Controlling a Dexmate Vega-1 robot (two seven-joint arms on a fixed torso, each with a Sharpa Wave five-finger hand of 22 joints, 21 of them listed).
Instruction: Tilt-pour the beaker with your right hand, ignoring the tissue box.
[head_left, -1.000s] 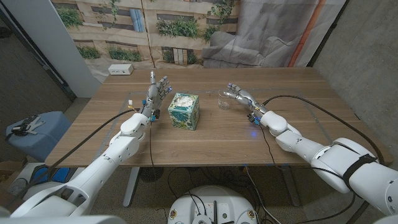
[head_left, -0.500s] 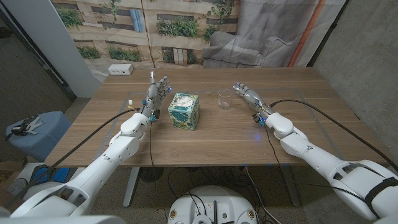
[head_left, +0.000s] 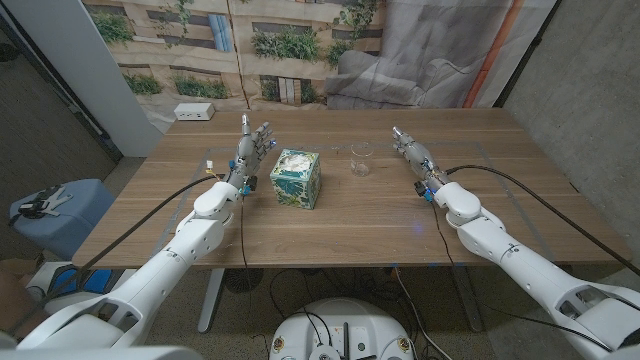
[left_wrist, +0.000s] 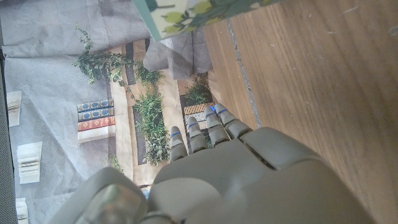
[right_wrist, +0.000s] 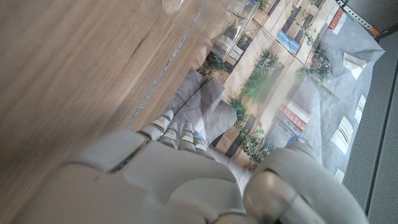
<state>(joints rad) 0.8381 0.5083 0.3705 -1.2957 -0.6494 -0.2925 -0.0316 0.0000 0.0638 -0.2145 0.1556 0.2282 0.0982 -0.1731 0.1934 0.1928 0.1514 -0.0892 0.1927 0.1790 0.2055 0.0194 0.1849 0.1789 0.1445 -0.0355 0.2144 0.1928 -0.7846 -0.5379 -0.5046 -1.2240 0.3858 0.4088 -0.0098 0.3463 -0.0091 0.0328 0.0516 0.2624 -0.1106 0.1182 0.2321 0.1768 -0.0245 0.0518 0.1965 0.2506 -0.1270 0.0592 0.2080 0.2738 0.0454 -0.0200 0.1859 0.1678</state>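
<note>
A small clear glass beaker (head_left: 360, 160) stands upright on the wooden table (head_left: 340, 225), right of the middle. Just to its right my right hand (head_left: 413, 157) is held with fingers stretched out towards the far edge, apart from the beaker and holding nothing. In the right wrist view the beaker (right_wrist: 214, 25) shows as a glassy shape beyond the right hand (right_wrist: 180, 177). My left hand (head_left: 255, 144) stands open with fingers up, left of the green patterned tissue box (head_left: 296, 177). A corner of the tissue box (left_wrist: 199, 11) appears past the left hand (left_wrist: 236, 174) in the left wrist view.
A white socket box (head_left: 194, 112) lies at the table's far left corner. Black cables (head_left: 500, 172) trail from both arms over the tabletop. A printed backdrop and grey cloth hang behind the far edge. A blue bin (head_left: 55, 212) stands on the floor at the left.
My right hand has drawn away from the beaker to the right and turned its fingers more towards the far edge. The beaker stays upright in place. The left hand and tissue box are unmoved.
</note>
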